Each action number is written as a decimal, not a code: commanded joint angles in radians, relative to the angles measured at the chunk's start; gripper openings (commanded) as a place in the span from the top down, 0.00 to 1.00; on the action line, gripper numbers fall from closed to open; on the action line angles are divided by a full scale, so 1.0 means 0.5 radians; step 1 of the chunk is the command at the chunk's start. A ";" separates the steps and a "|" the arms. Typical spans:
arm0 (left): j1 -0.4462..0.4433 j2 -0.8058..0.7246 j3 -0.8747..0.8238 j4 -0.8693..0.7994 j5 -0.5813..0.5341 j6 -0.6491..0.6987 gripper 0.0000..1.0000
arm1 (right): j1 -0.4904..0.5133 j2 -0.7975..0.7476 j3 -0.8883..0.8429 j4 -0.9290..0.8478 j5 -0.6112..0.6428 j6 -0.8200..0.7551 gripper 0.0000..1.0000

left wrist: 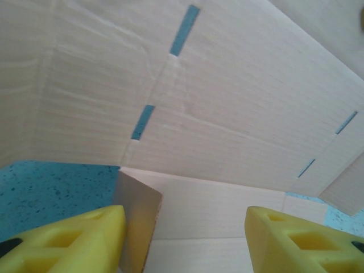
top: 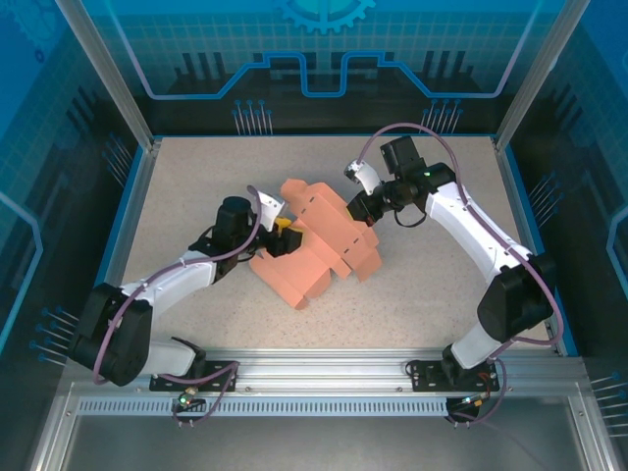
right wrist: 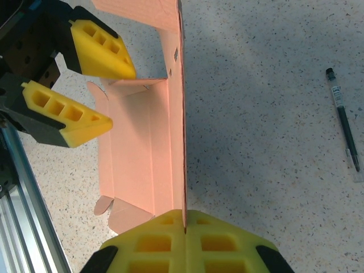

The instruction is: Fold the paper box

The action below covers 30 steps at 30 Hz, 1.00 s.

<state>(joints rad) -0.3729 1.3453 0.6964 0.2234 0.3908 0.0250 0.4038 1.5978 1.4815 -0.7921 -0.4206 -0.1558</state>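
Even overhead light brightens the surface in the top view, leaving only soft shadows around the paper box. The left wrist view is washed out and colour-shifted, the surface turning turquoise. The right wrist view is sharp, with a broad soft shadow across the surface.

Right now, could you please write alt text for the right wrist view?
The right gripper holds an upright wall of the box, jaws shut on its edge. The left gripper is open at upper left; a pen lies at right.
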 commanded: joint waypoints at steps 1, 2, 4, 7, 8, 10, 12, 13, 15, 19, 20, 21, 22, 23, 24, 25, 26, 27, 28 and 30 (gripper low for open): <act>-0.045 0.006 -0.031 0.081 0.057 0.003 0.41 | -0.031 0.013 0.060 0.030 -0.060 0.039 1.00; -0.057 0.025 -0.024 0.078 0.036 0.013 0.41 | -0.031 0.010 0.056 0.035 -0.072 0.041 1.00; -0.074 0.058 -0.010 0.071 0.014 0.029 0.41 | -0.031 0.010 0.048 0.042 -0.089 0.047 1.00; -0.101 0.105 -0.003 0.082 -0.007 0.048 0.40 | -0.030 0.010 0.038 0.058 -0.117 0.054 1.00; -0.106 0.121 -0.003 0.092 -0.011 0.051 0.40 | -0.029 0.010 0.030 0.065 -0.125 0.058 1.00; -0.115 0.166 -0.002 0.105 -0.014 0.051 0.40 | -0.029 0.010 0.022 0.081 -0.146 0.066 1.00; -0.122 0.206 -0.002 0.132 -0.018 0.048 0.41 | -0.027 0.013 0.018 0.090 -0.159 0.069 1.00; -0.127 0.225 -0.001 0.149 -0.018 0.042 0.40 | -0.025 0.019 0.013 0.093 -0.162 0.072 1.00; -0.129 0.252 -0.004 0.185 -0.016 0.025 0.40 | -0.019 0.026 0.013 0.095 -0.168 0.072 1.00; -0.129 0.257 -0.009 0.233 -0.005 -0.009 0.40 | -0.013 0.038 0.010 0.087 -0.158 0.068 1.00; -0.128 0.252 -0.013 0.238 -0.005 -0.013 0.40 | -0.016 0.038 0.007 0.082 -0.148 0.064 1.00; -0.129 0.241 -0.015 0.240 -0.005 -0.019 0.40 | -0.014 0.036 0.010 0.076 -0.127 0.058 1.00; -0.128 0.225 -0.019 0.244 -0.006 -0.028 0.39 | -0.017 0.036 0.011 0.067 -0.104 0.052 1.00; -0.128 0.211 -0.024 0.246 -0.003 -0.031 0.39 | -0.016 0.035 0.013 0.057 -0.079 0.048 1.00; -0.128 0.198 -0.029 0.248 -0.002 -0.039 0.39 | -0.015 0.035 0.016 0.046 -0.052 0.041 1.00; -0.128 0.183 -0.033 0.246 -0.002 -0.049 0.39 | -0.016 0.035 0.021 0.036 -0.022 0.033 1.00; -0.127 0.171 -0.039 0.241 -0.002 -0.052 0.38 | -0.016 0.035 0.022 0.027 0.006 0.030 1.00; -0.126 0.155 -0.044 0.235 -0.002 -0.061 0.37 | -0.018 0.038 0.022 0.017 0.041 0.024 1.00; -0.124 0.138 -0.050 0.229 -0.002 -0.069 0.37 | -0.014 0.041 0.026 0.006 0.085 0.019 1.00; -0.125 0.106 -0.061 0.207 0.001 -0.081 0.36 | -0.013 0.047 0.030 -0.016 0.168 0.011 1.00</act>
<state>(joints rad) -0.4286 1.4425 0.6830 0.3225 0.3790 0.0013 0.4038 1.6115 1.4811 -0.7864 -0.3885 -0.1387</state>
